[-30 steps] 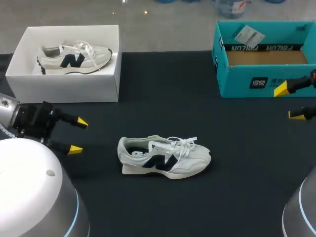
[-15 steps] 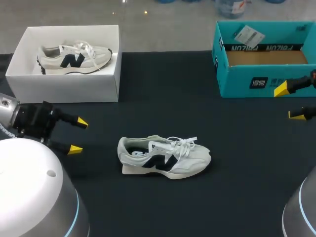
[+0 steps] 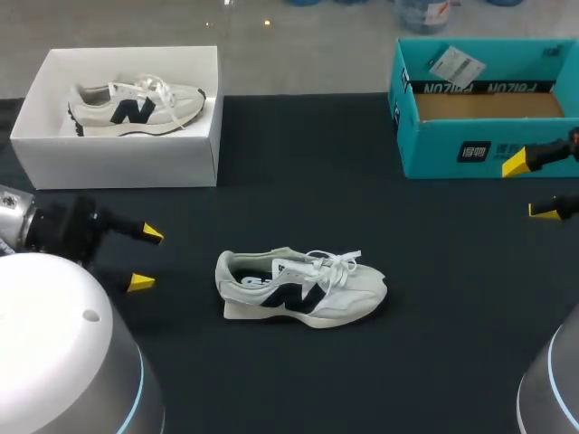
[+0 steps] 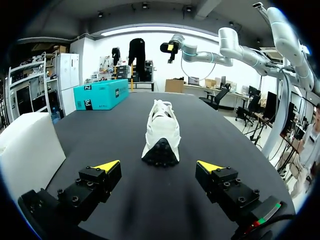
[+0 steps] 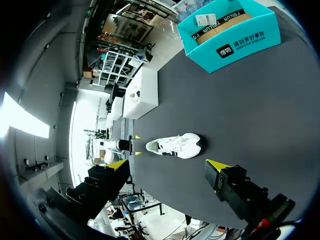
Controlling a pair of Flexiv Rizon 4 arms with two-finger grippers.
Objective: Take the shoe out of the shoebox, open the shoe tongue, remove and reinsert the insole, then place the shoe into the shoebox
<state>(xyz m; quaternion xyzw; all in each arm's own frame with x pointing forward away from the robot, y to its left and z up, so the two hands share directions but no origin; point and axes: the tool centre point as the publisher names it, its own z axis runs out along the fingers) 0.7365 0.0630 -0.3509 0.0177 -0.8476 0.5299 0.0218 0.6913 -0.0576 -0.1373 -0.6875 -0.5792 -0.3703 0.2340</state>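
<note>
Trouble, if it comes, starts with the table (image 3: pixel 298 163): black, smooth-looking, nothing bracing the shoe, so a one-sided nudge could skid or tip it. Two boxes, too: the white shoebox (image 3: pixel 118 163) far left with a second sneaker (image 3: pixel 136 107) inside, the teal shoebox (image 3: pixel 452 154) far right showing bare cardboard. Easy to return the shoe to the wrong one. Now the sneaker (image 3: pixel 303 287), on its sole mid-table, toe right, heel (image 3: pixel 226 276) left, laces (image 3: pixel 339 262) apparently knotted. Left gripper (image 3: pixel 145 258), fingers spread and holding nothing, sits left of the heel, lined up, not touching. Right gripper (image 3: pixel 529 187), likewise spread and empty, hangs far right by the teal shoebox, well apart from the sneaker.
</note>
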